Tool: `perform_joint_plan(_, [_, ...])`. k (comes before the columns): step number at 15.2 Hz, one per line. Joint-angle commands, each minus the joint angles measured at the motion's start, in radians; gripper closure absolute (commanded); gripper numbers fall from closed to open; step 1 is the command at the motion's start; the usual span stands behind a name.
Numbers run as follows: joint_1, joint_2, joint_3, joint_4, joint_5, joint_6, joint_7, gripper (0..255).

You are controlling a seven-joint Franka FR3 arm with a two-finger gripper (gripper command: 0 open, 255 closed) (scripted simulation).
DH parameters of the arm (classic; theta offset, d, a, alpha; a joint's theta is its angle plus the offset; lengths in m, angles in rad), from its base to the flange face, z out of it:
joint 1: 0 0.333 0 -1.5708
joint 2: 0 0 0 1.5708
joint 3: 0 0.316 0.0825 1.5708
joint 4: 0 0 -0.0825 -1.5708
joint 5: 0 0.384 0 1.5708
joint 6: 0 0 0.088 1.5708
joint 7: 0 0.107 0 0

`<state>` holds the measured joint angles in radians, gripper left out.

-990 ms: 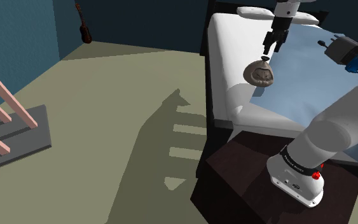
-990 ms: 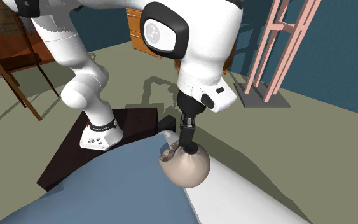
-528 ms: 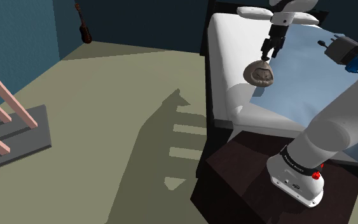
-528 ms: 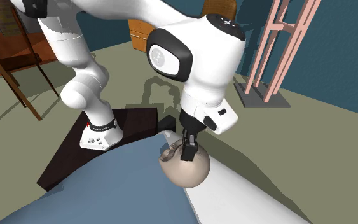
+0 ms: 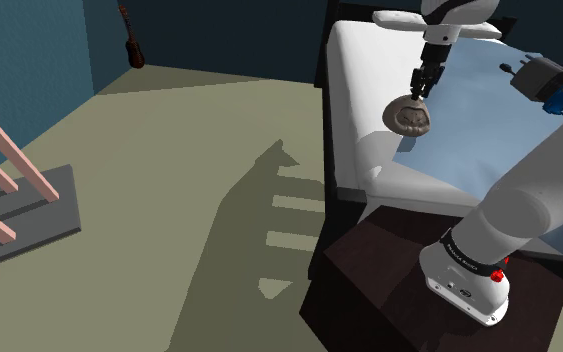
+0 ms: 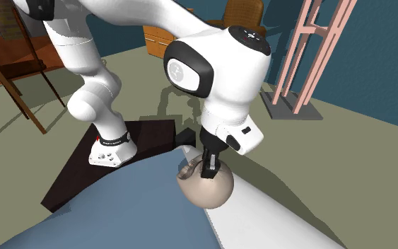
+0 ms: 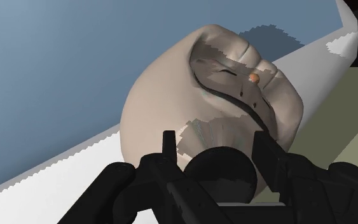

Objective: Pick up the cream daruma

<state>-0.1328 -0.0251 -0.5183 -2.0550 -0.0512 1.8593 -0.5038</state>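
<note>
**Claw is down on the daruma, bed edge**

Shoulder view first: the cream daruma (image 5: 409, 118) sits on the bed (image 5: 354, 60), on the white strip along the shoulder view's left side, right at the edge of the blue blanket (image 5: 479, 120). The gripper (image 5: 421, 88) comes straight down onto its top. The arm's base is on the dark stand (image 5: 384, 295) at lower right. There's a small guitar (image 5: 132, 42) leaning on the blue wall way back, and a blue-and-black object (image 5: 547, 80) further up the blanket.

Second exterior view: looking across the bed at the arm. The daruma (image 6: 208, 189) is where blanket meets white sheet, and the gripper (image 6: 208, 168) is planted on its crown, touching it.

Wrist view: the two black fingers (image 7: 169, 146) stand either side of the daruma's (image 7: 165, 95) grey-streaked top and look open around it, so I'd call it not yet clamped on the daruma. The face side points away from the gripper, toward the bed's edge.
</note>
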Motion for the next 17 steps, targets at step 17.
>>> perform_joint_plan(17, [0.004, -0.039, 0.007, 0.123, -0.016, -0.16, 0.009, 255])
